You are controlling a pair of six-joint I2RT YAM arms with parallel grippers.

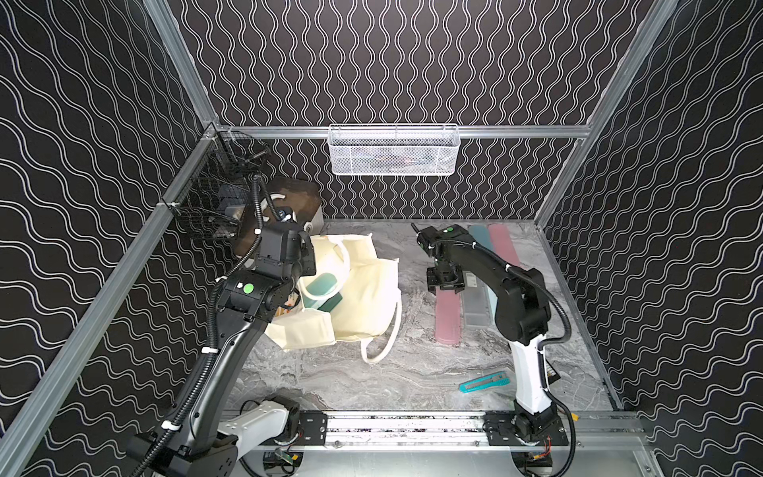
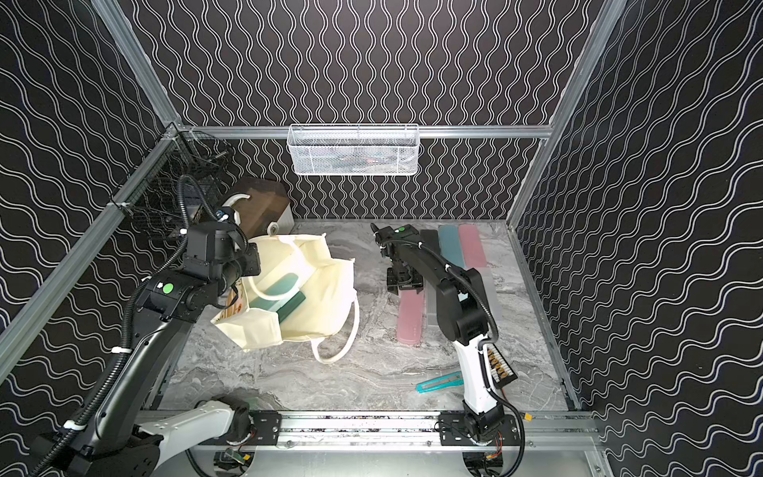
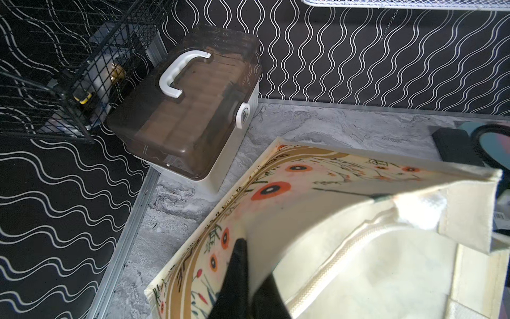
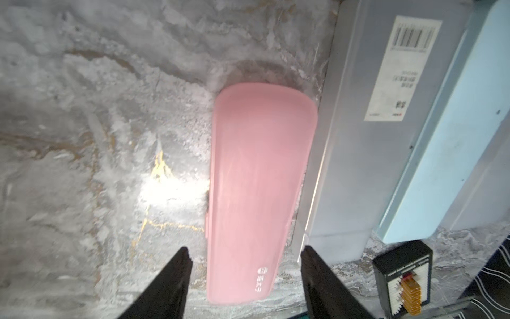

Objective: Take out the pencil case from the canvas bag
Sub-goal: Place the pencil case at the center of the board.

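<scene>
The cream canvas bag (image 1: 363, 289) (image 2: 326, 289) lies left of centre on the table with its mouth held open. My left gripper (image 3: 254, 259) is shut on the rim of its floral-printed side (image 3: 276, 190). Two green pencil cases (image 1: 326, 281) (image 2: 289, 309) show inside the bag. A pink pencil case (image 1: 448, 322) (image 4: 259, 179) lies flat on the marble table to the right. My right gripper (image 4: 245, 250) (image 1: 446, 285) hovers open over its far end, fingers apart on either side and not touching it.
A clear grey case (image 1: 475, 305) and a light-blue one (image 4: 441, 138) lie beside the pink case; further cases (image 1: 491, 239) lie at the back. A teal utility knife (image 1: 484, 382) is near the right arm's base. A brown-lidded box (image 3: 187, 110), a black wire basket (image 1: 214, 194) and a white mesh basket (image 1: 394, 150) line the back.
</scene>
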